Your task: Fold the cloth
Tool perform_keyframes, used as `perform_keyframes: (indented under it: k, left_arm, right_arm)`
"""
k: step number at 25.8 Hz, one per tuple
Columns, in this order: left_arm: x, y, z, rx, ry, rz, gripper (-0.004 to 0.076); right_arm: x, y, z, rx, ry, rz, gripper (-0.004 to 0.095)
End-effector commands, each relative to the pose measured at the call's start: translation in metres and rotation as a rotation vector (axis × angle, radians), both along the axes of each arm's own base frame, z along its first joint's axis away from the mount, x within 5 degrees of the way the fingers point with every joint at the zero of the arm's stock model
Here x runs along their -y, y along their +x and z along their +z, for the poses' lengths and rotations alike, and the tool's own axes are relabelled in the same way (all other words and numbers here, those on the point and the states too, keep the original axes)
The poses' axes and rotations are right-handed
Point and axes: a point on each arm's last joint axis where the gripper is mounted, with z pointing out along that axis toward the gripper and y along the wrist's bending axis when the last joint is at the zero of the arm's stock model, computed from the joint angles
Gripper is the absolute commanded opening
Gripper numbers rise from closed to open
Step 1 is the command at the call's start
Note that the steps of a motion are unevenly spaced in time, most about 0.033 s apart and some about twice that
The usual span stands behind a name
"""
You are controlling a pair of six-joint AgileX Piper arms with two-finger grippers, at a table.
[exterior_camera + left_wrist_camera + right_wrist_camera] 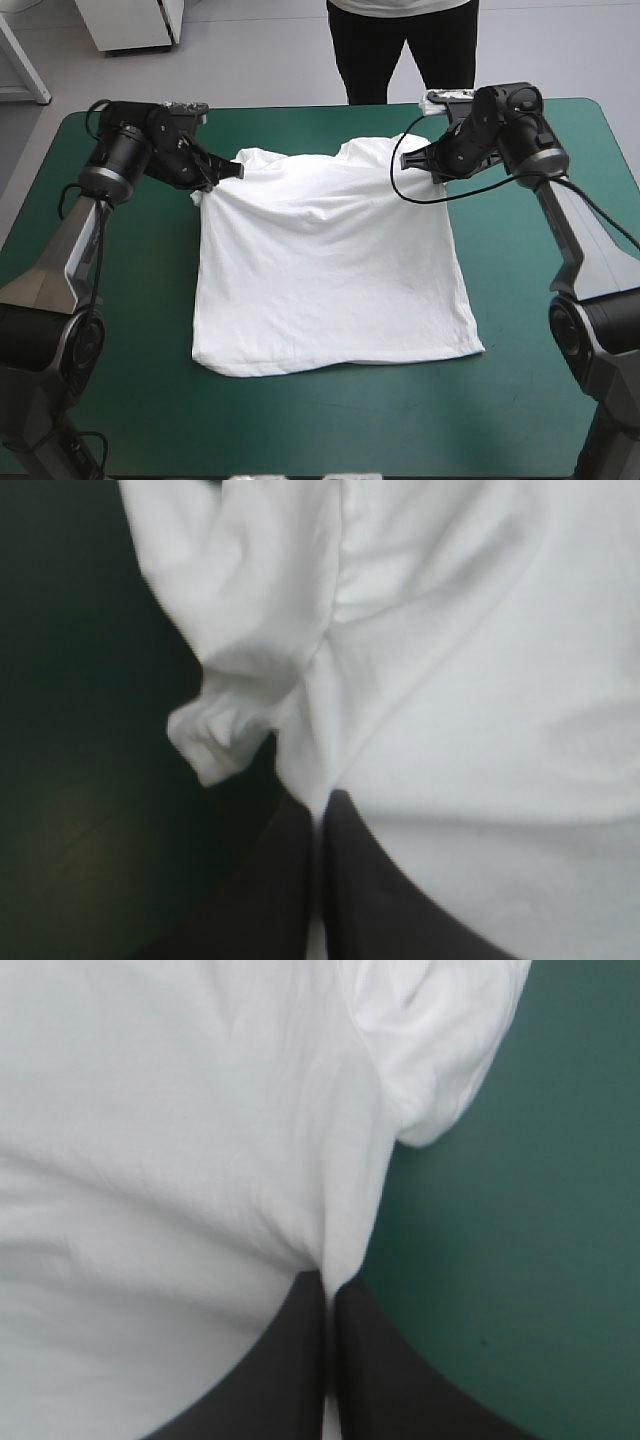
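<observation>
Cloth spread on the tabletop, both jaws clenched on its far end (first fold, likely); next: draw them evenly hemward.

The black jointed left arm and right arm are stretched forward, wrists turned inward. The left gripper of two broad black fin-shaped fingers is pinched on the white cloth; the right gripper is pinched likewise.

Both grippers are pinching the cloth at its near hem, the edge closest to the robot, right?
Not quite. The left gripper and right gripper do pinch the cloth, but at its far end, not the near hem, which lies free. The high view shows it.
</observation>
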Motion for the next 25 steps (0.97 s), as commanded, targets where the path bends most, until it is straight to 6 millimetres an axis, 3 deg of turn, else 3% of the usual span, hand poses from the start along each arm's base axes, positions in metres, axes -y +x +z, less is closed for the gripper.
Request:
perform_keyframes:
  k: [1,4,8,16,20,25]
  left_arm:
    - [-0.005,-0.025,0.072,0.184,-0.034,-0.003,-0.001]
    - [-0.009,-0.052,0.129,0.341,-0.072,-0.012,-0.001]
    - [-0.011,-0.088,0.173,0.469,-0.126,-0.03,-0.001]
    - [-0.013,-0.129,0.205,0.576,-0.178,-0.08,-0.001]
    - [-0.014,-0.132,0.208,0.603,-0.175,-0.086,-0.001]
    - [-0.011,-0.117,0.207,0.65,-0.189,-0.086,-0.001]
  right_arm:
    - [0.011,-0.036,0.068,0.191,0.028,0.002,-0.0017]
    - [0.021,-0.072,0.11,0.314,0.025,-0.001,-0.0017]
    - [0.03,-0.108,0.151,0.446,0.044,0.002,-0.0017]
    - [0.036,-0.135,0.19,0.583,0.073,0.0,-0.0017]
    - [0.036,-0.136,0.193,0.6,0.077,-0.001,-0.0017]
    - [0.035,-0.124,0.191,0.635,0.07,-0.012,-0.0017]
